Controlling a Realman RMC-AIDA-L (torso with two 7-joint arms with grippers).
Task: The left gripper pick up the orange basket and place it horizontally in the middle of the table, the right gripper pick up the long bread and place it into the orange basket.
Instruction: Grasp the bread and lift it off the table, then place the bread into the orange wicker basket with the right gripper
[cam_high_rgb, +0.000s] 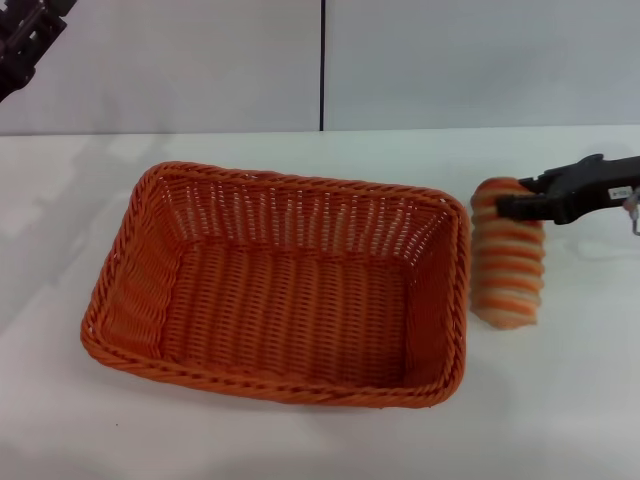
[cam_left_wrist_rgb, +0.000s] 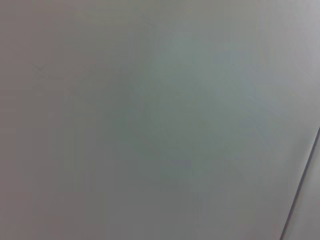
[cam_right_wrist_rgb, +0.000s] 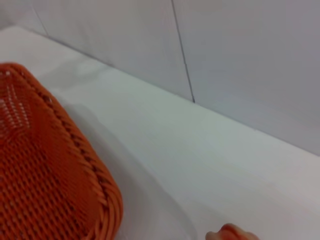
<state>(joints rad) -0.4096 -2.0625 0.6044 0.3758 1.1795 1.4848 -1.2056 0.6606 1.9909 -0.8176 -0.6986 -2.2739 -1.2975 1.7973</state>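
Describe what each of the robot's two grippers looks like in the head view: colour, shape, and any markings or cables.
The right gripper is a slim black claw with a small white label and a thin wire loop at the frame's right edge. The left gripper shows only as a dark, blocky black part in the top left corner; no markings are visible on it.

I could read no text anywhere; the small white label on the right gripper (cam_high_rgb: 512, 207) was too tiny to read.

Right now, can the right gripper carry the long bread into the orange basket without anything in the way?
Probably yes: the right gripper is at the long bread, just beside the empty orange basket, nothing standing between.
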